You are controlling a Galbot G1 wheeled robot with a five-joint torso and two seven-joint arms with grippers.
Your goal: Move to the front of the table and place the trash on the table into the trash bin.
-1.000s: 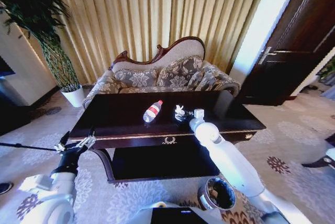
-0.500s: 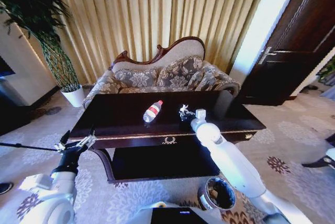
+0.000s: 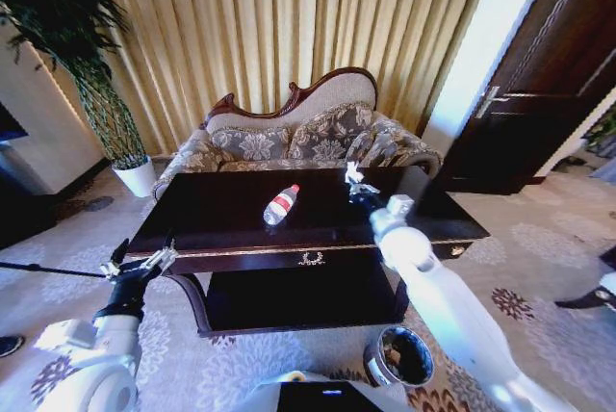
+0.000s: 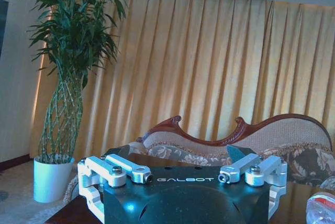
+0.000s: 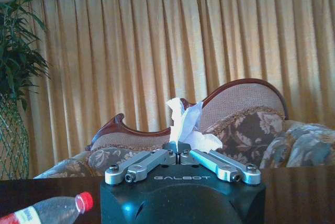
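Paper wad [image 5: 186, 124] is pinched in my right gripper [image 3: 357, 184], fingers closed tight on its lower end, crumpled white tissue sticking up past the tips. It hangs above the table [image 3: 212, 210], over the far edge toward the right corner, clear of the top.

Trash bin [image 3: 399, 356] sits on the carpet on the near side of the table, off its front right corner, close to my base. So the wad has to travel back toward me and down. My right arm is the one on that side; my judgement is it finishes this drop alone.

Bottle [image 3: 280, 204] lies on its side near the middle of the table, long axis running diagonally, red cap pointing at the far edge. Clear ribbed plastic, red-and-white label, likely rolls if nudged.

Left gripper [image 3: 141, 263] is parked low off the front left corner of the table, fingers spread wide, holding nothing.

Table top is dark glossy wood, reflective and slick. Bin is a round dark cylinder with a black inside and a wide mouth.
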